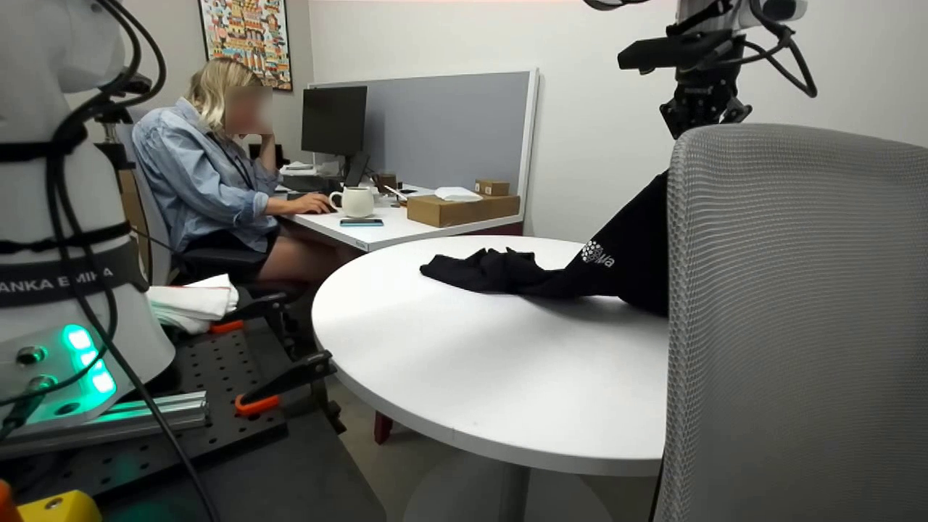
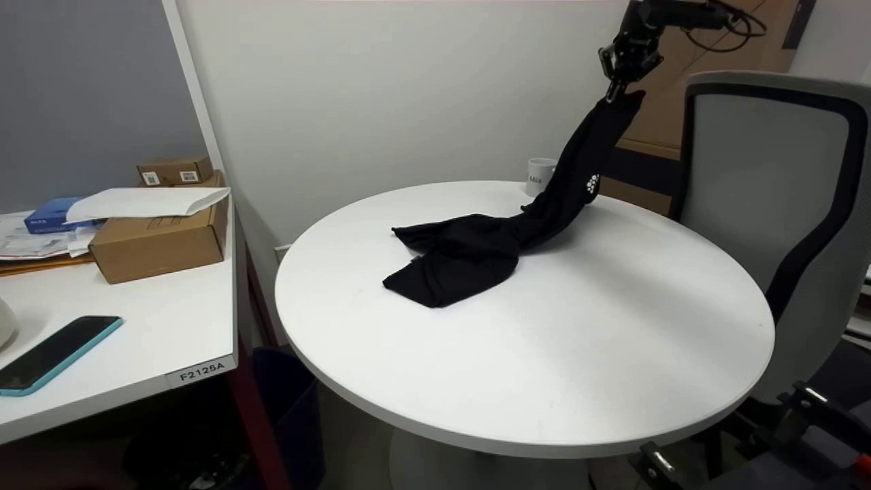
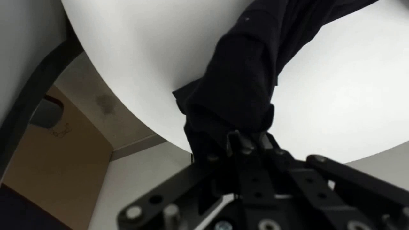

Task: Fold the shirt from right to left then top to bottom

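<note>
1. Near left, in an exterior view, stands the robot's base (image 1: pixel 36 319), its lights glowing green; a folded white cloth (image 1: pixel 192 301) lies just beside it.
2. Farther off on the left, a person (image 1: pixel 197 167) in a blue top sits at a white desk (image 2: pixel 184 313).
3. On the desk are a white cup (image 1: pixel 357 202), a phone (image 2: pixel 60 354) and a cardboard box (image 2: pixel 163 241) bearing a smaller box (image 2: pixel 175 170).
4. Right of the desk comes a round white table (image 2: pixel 544 367), seen in both exterior views.
5. The black shirt (image 2: pixel 476 252) is on the table, toward the far side: its left part lies crumpled on the surface, while its right part slants up into the air. A white print (image 1: pixel 594 254) shows on the raised stretch.
6. Behind that stretch, toward the table's far edge, a white mug (image 2: pixel 539 175) stands upright, partly covered by the fabric; I cannot tell whether they touch.
7. High on the far right, the gripper (image 2: pixel 614 94) is clenched on the upper end of the shirt, holding it aloft.
8. At the right stands a grey mesh chair (image 2: pixel 755 170); in an exterior view its back hides the grip.
</note>
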Available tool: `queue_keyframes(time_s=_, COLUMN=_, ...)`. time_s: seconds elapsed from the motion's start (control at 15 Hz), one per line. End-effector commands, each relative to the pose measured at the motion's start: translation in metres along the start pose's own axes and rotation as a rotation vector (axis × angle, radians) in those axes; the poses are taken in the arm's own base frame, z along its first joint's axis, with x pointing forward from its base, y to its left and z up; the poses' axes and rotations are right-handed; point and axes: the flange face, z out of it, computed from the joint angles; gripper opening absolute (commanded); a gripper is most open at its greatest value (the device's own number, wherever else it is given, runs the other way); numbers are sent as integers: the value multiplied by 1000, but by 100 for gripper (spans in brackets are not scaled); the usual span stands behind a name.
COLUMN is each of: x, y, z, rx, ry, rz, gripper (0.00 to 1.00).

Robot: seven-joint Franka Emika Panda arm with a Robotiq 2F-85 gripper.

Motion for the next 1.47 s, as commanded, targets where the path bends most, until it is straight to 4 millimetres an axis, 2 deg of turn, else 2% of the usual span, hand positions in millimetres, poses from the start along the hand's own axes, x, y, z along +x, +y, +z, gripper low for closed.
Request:
queue_keyframes(time_s=0.0, x=-18, y=-8, z=-56, rx=5, ry=28, rz=-4, gripper=1)
queue_keyframes(time_s=0.47, x=-41, y=-38, z=-184, rx=-10, ry=173, rz=-27, gripper=1)
queue_keyframes(time_s=0.73, x=-59, y=-59, z=-248, rx=-5, ry=250, rz=-40, gripper=1)
queue_keyframes(time_s=1.0, x=-77, y=-80, z=-300, rx=3, ry=304, rz=-56, gripper=1)
queue_keyframes(time_s=1.2, x=-86, y=-87, z=-322, rx=13, ry=328, rz=-63, gripper=1)
queue_keyframes(time_s=1.4, x=-93, y=-84, z=-340, rx=28, ry=340, rz=-55, gripper=1)
